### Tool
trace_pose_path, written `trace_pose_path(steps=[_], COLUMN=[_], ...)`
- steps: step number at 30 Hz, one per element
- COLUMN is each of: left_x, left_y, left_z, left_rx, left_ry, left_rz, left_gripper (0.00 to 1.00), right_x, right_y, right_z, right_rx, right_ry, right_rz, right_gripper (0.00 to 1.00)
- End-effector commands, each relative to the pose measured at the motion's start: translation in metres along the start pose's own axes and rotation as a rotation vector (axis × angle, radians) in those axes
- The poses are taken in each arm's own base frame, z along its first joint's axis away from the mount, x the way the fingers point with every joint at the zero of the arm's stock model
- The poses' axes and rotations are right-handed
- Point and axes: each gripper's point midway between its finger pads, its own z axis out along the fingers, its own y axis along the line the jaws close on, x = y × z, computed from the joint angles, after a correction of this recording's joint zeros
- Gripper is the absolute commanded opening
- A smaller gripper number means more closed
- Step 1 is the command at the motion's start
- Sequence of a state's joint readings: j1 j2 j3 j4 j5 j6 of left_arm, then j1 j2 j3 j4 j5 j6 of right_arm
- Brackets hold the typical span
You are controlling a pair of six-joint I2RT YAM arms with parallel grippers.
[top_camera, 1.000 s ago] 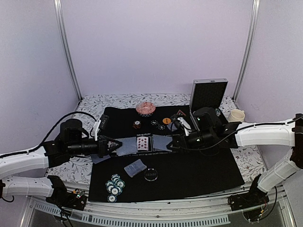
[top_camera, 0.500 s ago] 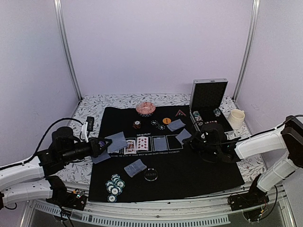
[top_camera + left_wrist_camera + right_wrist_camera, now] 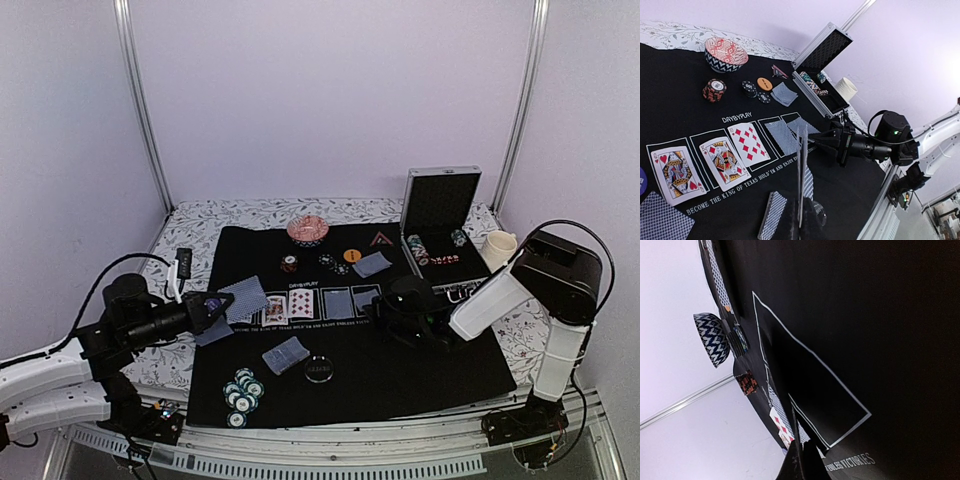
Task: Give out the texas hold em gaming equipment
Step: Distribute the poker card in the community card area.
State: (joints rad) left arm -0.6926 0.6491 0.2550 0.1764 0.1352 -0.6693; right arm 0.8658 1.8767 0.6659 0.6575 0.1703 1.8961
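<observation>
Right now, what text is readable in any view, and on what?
"DAYBYPLAY": large black mat.
"BECOME THE KING OF TEXAS HOLD'EM AND ENJOY": mat, line below that.
"VICTORIES": mat, right wrist view.
"100": black striped poker chip.
"Q": face-up queen of hearts card.
"K": face-up king card.
Round orange button: too blurred.

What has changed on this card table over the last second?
The left arm pulled back from the row of cards on the mat. The left gripper drew back to the mat's left edge. The right gripper is still at the row's right end, its arm folding up over its base. Both are shut. The teal chips, card pile, bowl and case stayed put.
</observation>
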Motion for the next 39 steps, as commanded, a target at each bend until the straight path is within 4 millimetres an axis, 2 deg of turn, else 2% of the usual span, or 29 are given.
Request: trace_pose_path(steps=[1, 10, 11, 13, 15, 21, 25, 29, 31, 33, 34, 35, 36, 37, 38, 39], left_x=[-0.015, -0.018, -0.017, -0.017, -0.017, -0.017, -0.017, -0.017, -0.017, -0.018, -0.018, -0.020, -0.022, -0.024, -0.026, -0.028], left_y=[-0.008, -0.006, -0.006, -0.006, -0.006, -0.006, -0.006, -0.007, -0.008, -0.014, -0.016, -0.019, -0.022, -0.026, -0.032, -0.039], left_z=[-0.004, -0.004, -0.004, -0.004, -0.004, -0.004, -0.004, -0.004, -0.004, -0.005, -0.005, -0.006, -0.007, -0.009, -0.011, -0.013], left_rx=[0.026, 0.015, 0.013, 0.014, 0.014, 0.012, 0.011, 0.014, 0.025, 0.050, 0.060, 0.069, 0.081, 0.100, 0.128, 0.161], left_ry=[-0.050, -0.062, -0.059, -0.059, -0.058, -0.053, -0.052, -0.052, -0.051, -0.053, -0.054, -0.058, -0.061, -0.067, -0.075, -0.086], left_rz=[0.038, 0.039, 0.037, 0.035, 0.036, 0.037, 0.035, 0.034, 0.041, 0.054, 0.062, 0.074, 0.088, 0.103, 0.118, 0.130], left_gripper=[0.00, 0.00, 0.00, 0.00, 0.00, 0.00, 0.00, 0.00, 0.00, 0.00, 0.00, 0.00, 0.00, 0.00, 0.00, 0.00], right_x=[0.008, 0.002, 0.001, 0.000, -0.002, 0.002, 0.008, 0.020, 0.028, 0.044, 0.059, 0.078, 0.115, 0.148, 0.179, 0.210], right_y=[0.014, 0.007, 0.005, 0.002, 0.001, 0.013, 0.016, 0.026, 0.041, 0.073, 0.100, 0.126, 0.161, 0.181, 0.186, 0.180], right_z=[0.006, 0.011, 0.011, 0.008, 0.004, -0.012, -0.025, -0.041, -0.048, -0.055, -0.060, -0.068, -0.079, -0.088, -0.093, -0.095], right_rx=[-0.057, -0.049, -0.047, -0.045, -0.045, -0.075, -0.069, -0.095, -0.125, -0.202, -0.279, -0.367, -0.465, -0.536, -0.559, -0.577], right_ry=[0.019, -0.005, -0.006, -0.009, -0.012, 0.002, 0.003, 0.039, 0.063, 0.100, 0.129, 0.151, 0.231, 0.271, 0.326, 0.393], right_rz=[0.082, 0.109, 0.109, 0.114, 0.114, 0.078, 0.040, 0.009, -0.042, -0.194, -0.318, -0.557, -0.725, -0.948, -1.112, -1.339], right_gripper=[0.02, 0.05, 0.09, 0.22, 0.27, 0.45, 0.65, 0.71, 0.74, 0.81, 0.83, 0.83, 0.84, 0.84, 0.85, 0.85])
